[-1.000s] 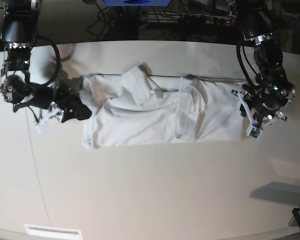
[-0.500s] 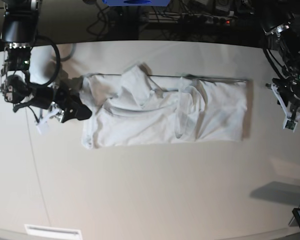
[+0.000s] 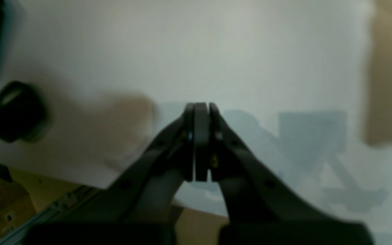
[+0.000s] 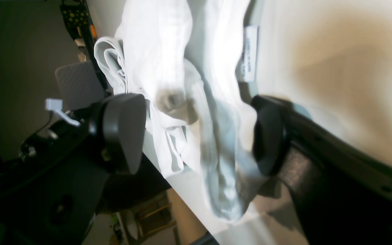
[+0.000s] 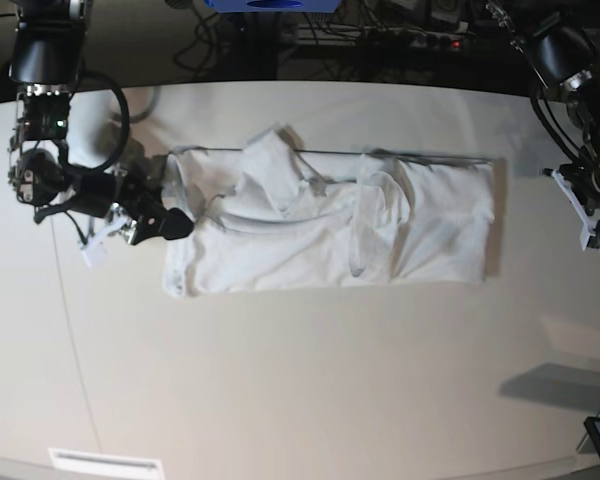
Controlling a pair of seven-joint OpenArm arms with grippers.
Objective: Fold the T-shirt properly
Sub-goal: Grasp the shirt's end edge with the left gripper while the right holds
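Label (image 4: 248, 54) in right wrist view, T-shirt (image 5: 325, 225) rumpled

Left gripper (image 3: 201, 143) pads pressed together, empty, above blurred pale tabletop (image 3: 216, 51); dark, possibly round object (image 3: 17, 110) at left.

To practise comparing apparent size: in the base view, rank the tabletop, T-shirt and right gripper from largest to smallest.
1. Tabletop
2. T-shirt
3. Right gripper
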